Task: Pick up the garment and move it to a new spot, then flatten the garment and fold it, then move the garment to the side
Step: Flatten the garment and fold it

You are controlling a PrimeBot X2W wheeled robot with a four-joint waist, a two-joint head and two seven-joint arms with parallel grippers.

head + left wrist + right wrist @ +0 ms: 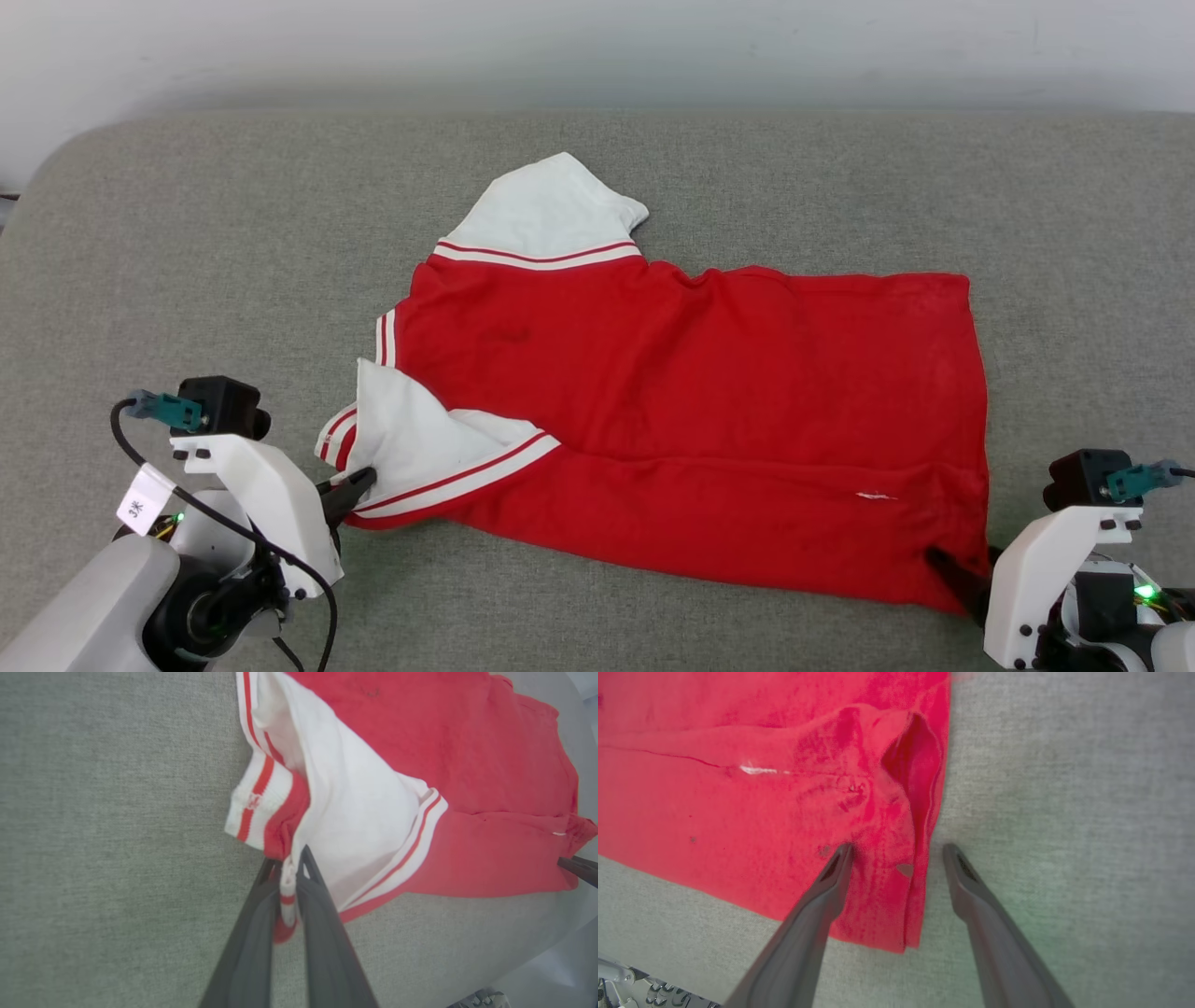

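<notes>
I see the red jersey-knit T-shirt (691,392) with white short sleeves lying spread across the middle of the grey woven-fabric tabletop (187,233). Its neck end is toward my left and its hem toward my right. The far white sleeve (546,210) points at the far edge of the tabletop. The near white sleeve (420,448) lies folded onto the red body, with its red-and-white striped trim running diagonally.

Left pincer (286,858): closed. In the left wrist view both dark fingers clamp a bunched strip of the near sleeve's striped cuff, and the cloth shows between them. In the head view the fingertips sit at the T-shirt's near left corner.

Right pincer (899,851): open wide, gripping nothing. In the right wrist view one finger lies over the red cloth at the near hem corner. The other lies over bare tabletop just beside the hem edge. I cannot tell whether either tip touches down. Ahead of the fingers the hem is rucked into a small open pocket.
</notes>
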